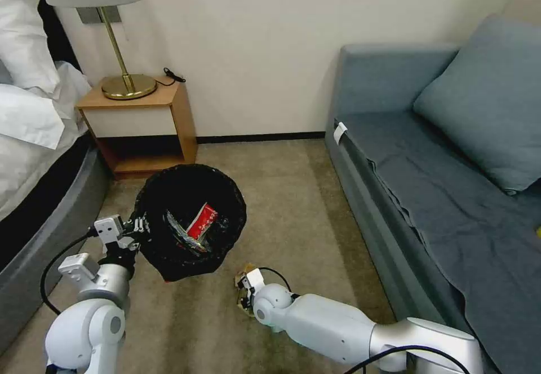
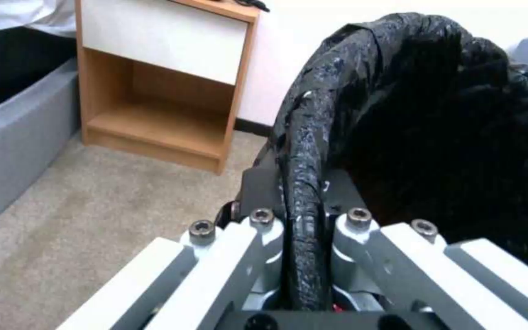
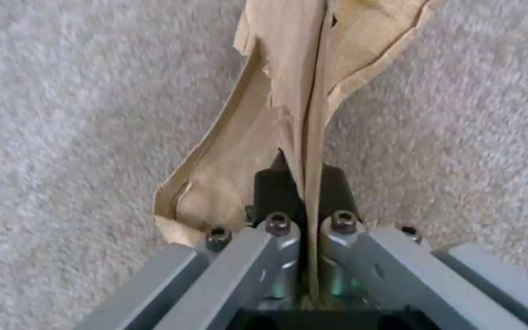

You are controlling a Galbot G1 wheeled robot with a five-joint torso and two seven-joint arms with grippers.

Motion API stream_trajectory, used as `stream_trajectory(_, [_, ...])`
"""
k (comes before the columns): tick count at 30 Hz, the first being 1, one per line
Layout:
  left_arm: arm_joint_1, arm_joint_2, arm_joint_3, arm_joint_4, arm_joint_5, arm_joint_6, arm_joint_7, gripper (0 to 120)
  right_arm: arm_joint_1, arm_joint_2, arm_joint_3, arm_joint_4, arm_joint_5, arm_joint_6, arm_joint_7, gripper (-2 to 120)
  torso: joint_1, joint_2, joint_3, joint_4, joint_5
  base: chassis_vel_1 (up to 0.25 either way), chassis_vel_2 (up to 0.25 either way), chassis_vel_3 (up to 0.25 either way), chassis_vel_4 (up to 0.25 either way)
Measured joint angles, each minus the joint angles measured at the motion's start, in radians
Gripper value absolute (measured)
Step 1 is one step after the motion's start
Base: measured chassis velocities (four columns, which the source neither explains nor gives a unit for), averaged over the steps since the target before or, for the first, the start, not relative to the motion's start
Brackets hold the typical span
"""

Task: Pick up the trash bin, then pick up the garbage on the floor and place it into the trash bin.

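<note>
Between the sofa (image 1: 445, 154) and the bed (image 1: 34, 154), on the carpet (image 1: 293, 194), you see the working area — ordered below from largest item to smallest.

Trash bin (image 1: 191, 216): round, lined with a crinkly black bag, held tilted in front of the nightstand (image 1: 141, 120), its mouth turned toward your head camera. Litter already lies inside, a red-and-white wrapper (image 1: 201, 222) the plainest piece. Judge the bin light but awkward; the liner is slick and soft, so the firm place to grip is the rolled rim (image 2: 304, 151), where bag and wall double up.

Left gripper (image 2: 304, 215): at the bin's near left rim, fingers pressed together on that rim, one inside the mouth and one outside.

Right gripper (image 3: 305, 192): low over the carpet, just right of the bin and slightly nearer you. Its fingers pinch a fold of the tan crumpled scrap (image 3: 288, 91).

Tan scrap: thin paper, creased and torn at the edges, hanging forward from the jaws above the carpet; whether its far end touches the pile cannot be told. Expect it to be nearly weightless, limp and easily ripped — a hold on the thick central fold, as here, should serve better than one on a ragged edge. Treat it as liable to flutter or slip when moved quickly.
</note>
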Motion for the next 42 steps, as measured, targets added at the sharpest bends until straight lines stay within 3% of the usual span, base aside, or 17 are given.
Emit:
stream_trajectory(5, [0.005, 0.010, -0.002, 0.008, -0.002, 0.000, 0.002, 5, 0.001, -0.015, 0.023, 0.034, 0.001, 0.003, 0.017, 0, 0.000, 0.000, 0.000, 0.0001, 0.0001, 0.000, 0.000, 0.000, 0.000])
stream_trajectory(16, [0.004, 0.032, 0.000, 0.029, -0.002, 0.001, 0.002, 5, 0.001, -0.136, 0.131, 0.211, 0.010, 0.003, 0.088, 0, 0.000, 0.000, 0.000, 0.0000, 0.0002, 0.000, 0.000, 0.000, 0.000])
stream_trajectory(27, [-0.010, 0.040, -0.034, 0.093, -0.013, 0.012, -0.001, 5, 0.000, -0.275, 0.353, 0.337, -0.047, 0.001, 0.077, 0, 0.000, 0.000, 0.000, 0.0000, 0.0002, 0.000, 0.000, 0.000, 0.000])
stream_trajectory(34, [-0.012, 0.046, -0.015, 0.124, -0.010, 0.012, -0.002, 5, 0.042, -0.320, 0.432, 0.420, -0.077, 0.020, 0.033, 0, 0.000, 0.000, 0.000, 0.0000, 0.0000, 0.000, 0.000, 0.000, 0.000])
stream_trajectory(42, [-0.024, 0.038, 0.031, 0.147, 0.003, 0.019, -0.005, 5, 0.117, -0.350, 0.463, 0.616, -0.055, 0.071, -0.012, 0, 0.000, 0.000, 0.000, 0.0001, 0.0000, 0.000, 0.000, 0.000, 0.000])
